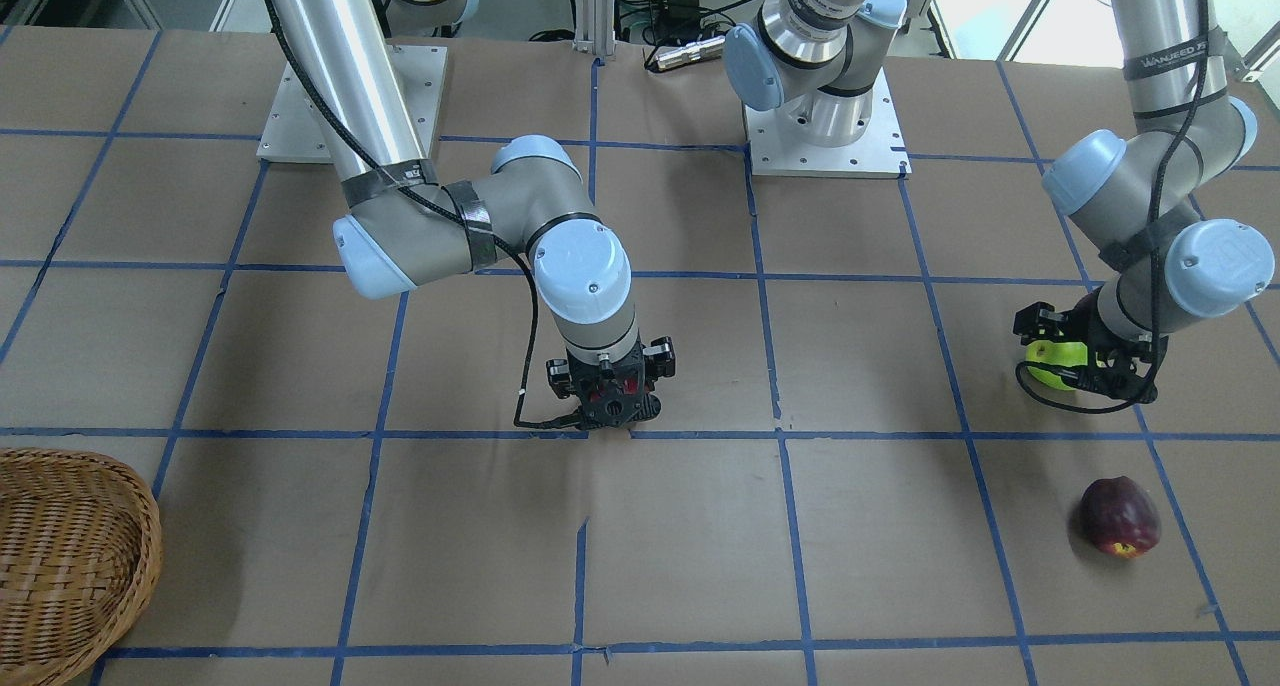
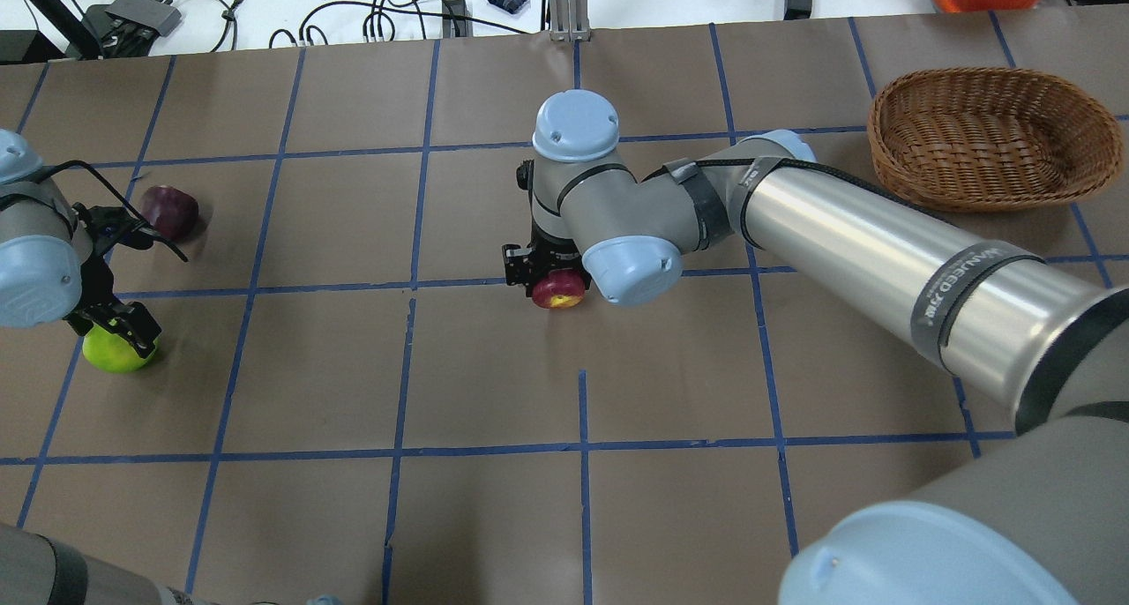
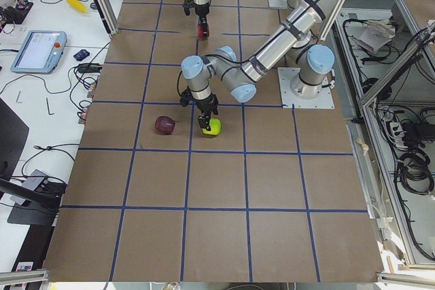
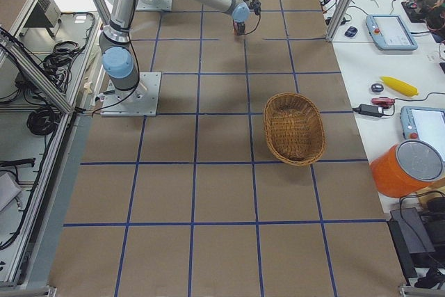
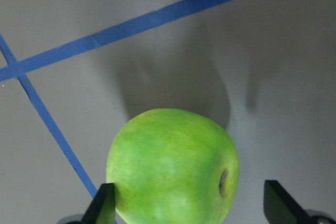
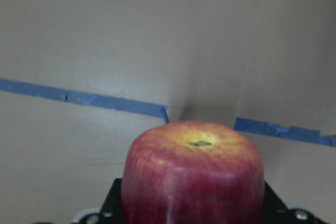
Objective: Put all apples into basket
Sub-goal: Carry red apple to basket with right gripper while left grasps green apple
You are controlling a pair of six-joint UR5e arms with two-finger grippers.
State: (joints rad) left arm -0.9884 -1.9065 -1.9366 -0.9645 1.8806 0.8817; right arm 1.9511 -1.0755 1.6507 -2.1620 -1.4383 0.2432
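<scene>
Seen from overhead: right gripper (image 2: 549,274) pinching red apple (image 6: 191,177) near table (image 2: 494,499) centre. Left gripper (image 5: 189,205) standing spread around green apple (image 5: 170,166) at table's 9 o'clock edge, one finger (image 5: 104,207) touching it, other apart. Maroon apple (image 2: 169,212) lying near, at 1 o'clock from green one. Wicker basket (image 2: 891,146) sitting at 2 o'clock, well apart from all three apples.

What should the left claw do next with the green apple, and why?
Probably close. The left claw is open around the green apple: one finger touches it, the other stands apart. It needs a grip before lifting toward the basket.
</scene>
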